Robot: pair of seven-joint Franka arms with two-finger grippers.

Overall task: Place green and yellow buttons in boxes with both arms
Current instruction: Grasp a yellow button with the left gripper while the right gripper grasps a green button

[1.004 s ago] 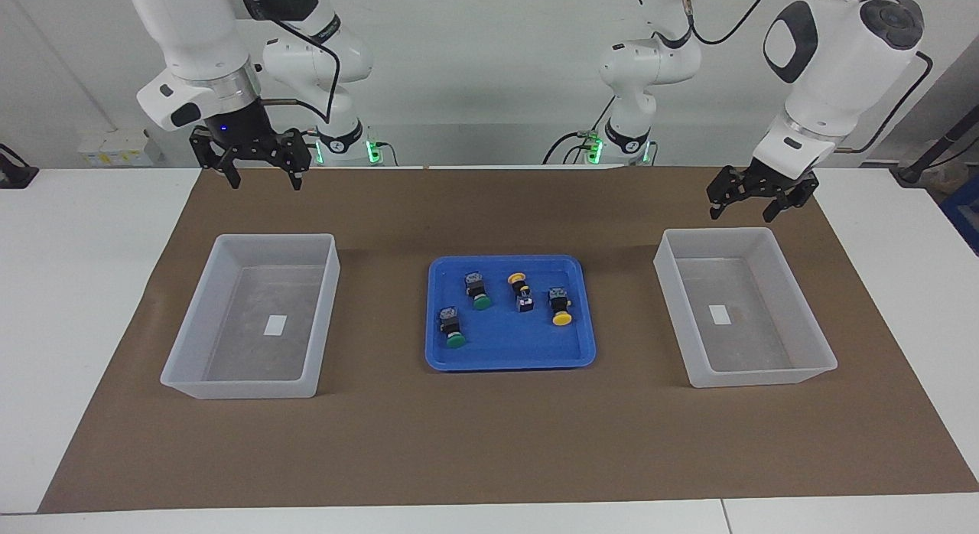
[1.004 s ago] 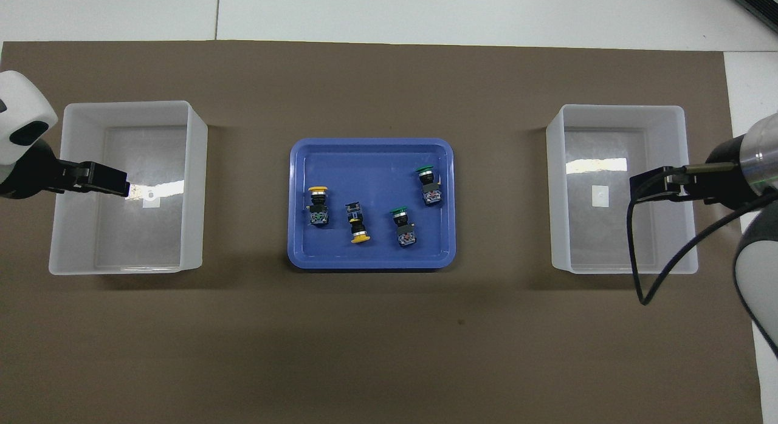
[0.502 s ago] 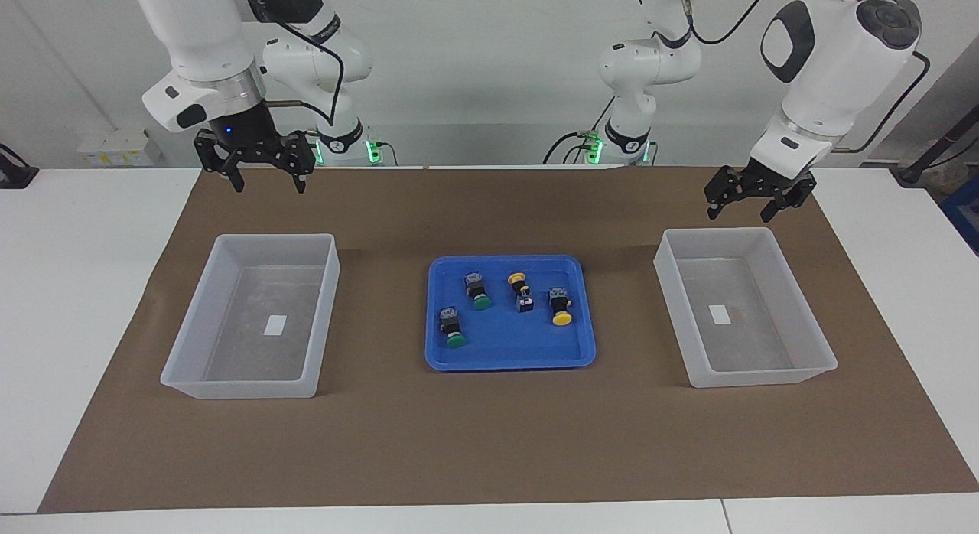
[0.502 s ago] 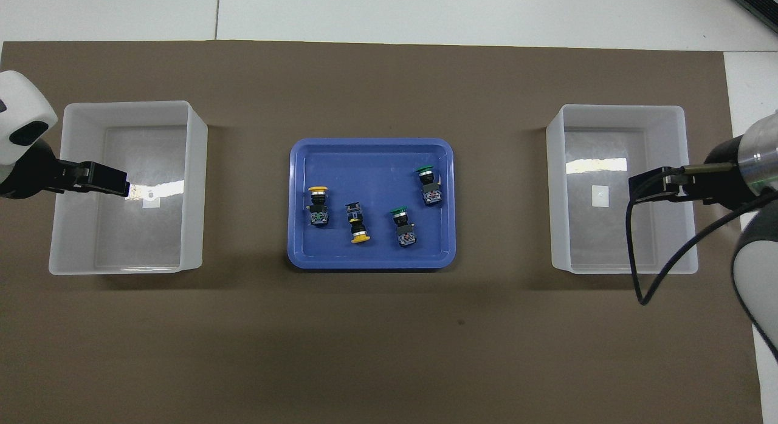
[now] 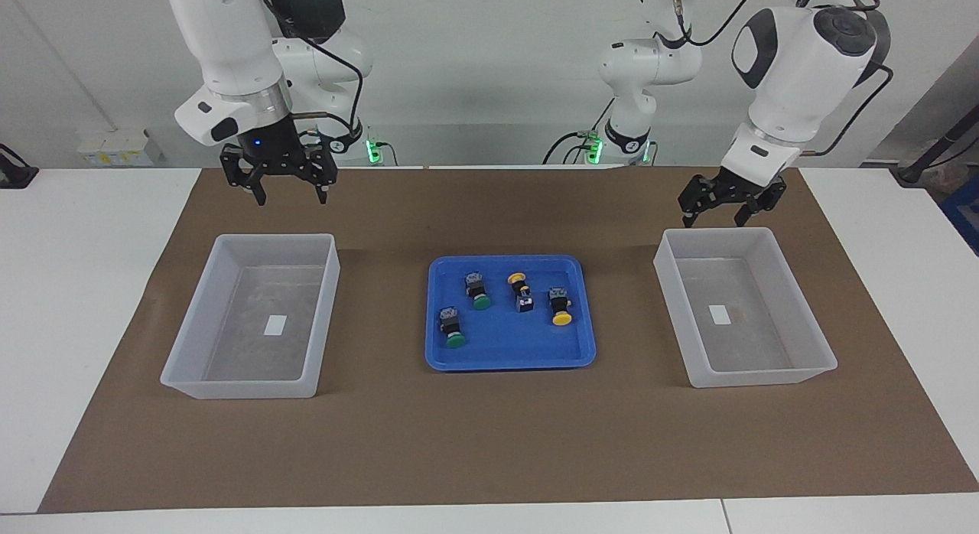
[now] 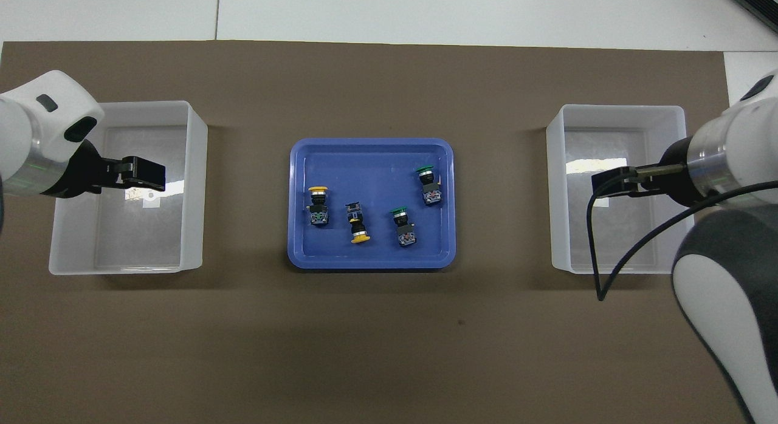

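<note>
Brown mat [image 5: 489, 434]: 4 btns [image 5: 505, 304] in blue tray [image 5: 511, 358], seemingly untouched.

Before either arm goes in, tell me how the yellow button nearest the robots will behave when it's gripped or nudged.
The yellow button lies on its side in the blue tray, so its round cap will probably let it roll or swing if nudged. It looks rigid: a blocky black body, likely the steadier place to grip. Small enough that it is probably light and may skid on the smooth tray.

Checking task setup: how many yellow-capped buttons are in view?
2, both in the blue tray: one yellow button mid-tray, another yellow button toward the left arm's end. None appear hidden.
</note>
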